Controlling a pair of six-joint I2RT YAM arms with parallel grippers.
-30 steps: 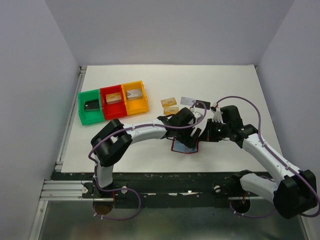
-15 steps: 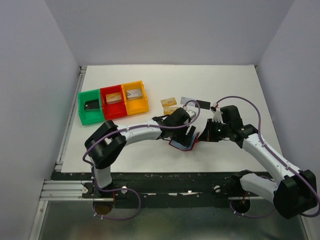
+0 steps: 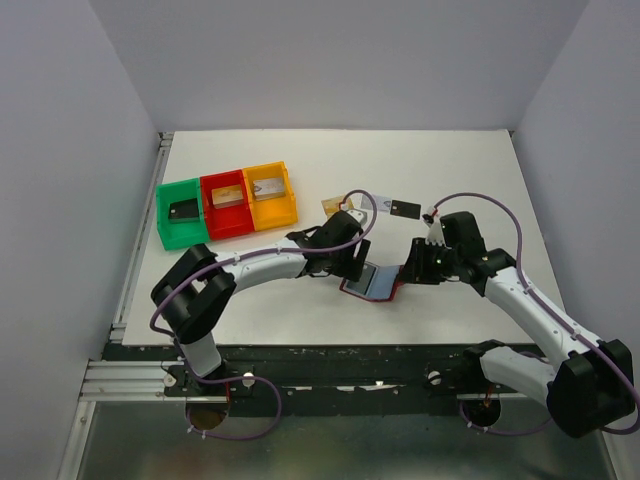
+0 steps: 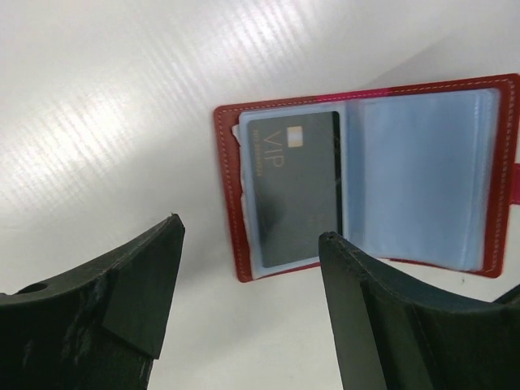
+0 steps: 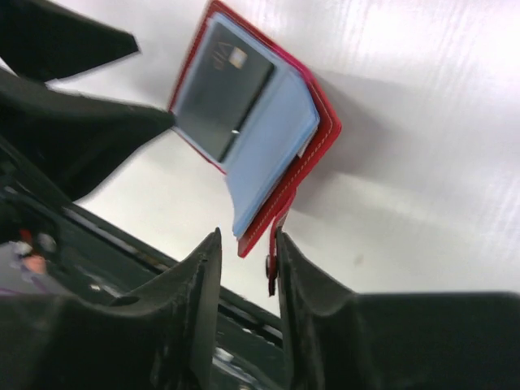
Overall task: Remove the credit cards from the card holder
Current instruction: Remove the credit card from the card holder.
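Note:
The dark red card holder lies open on the table between my two grippers, its light blue lining facing up. One black credit card sits in its left pocket, also seen in the right wrist view. My left gripper hangs open just short of the holder's near left corner, with nothing between its fingers. My right gripper has its jaws apart around the holder's right edge; the snap tab rests against one finger. A black card and a gold card lie on the table behind.
Green, red and orange bins stand in a row at the back left, each with something small inside. The left arm stretches across the front of the table. The dark front rail runs along the near edge.
My left gripper has drawn back to the left off the card holder, which now lies open and flatter. My right jaws have parted from shut.

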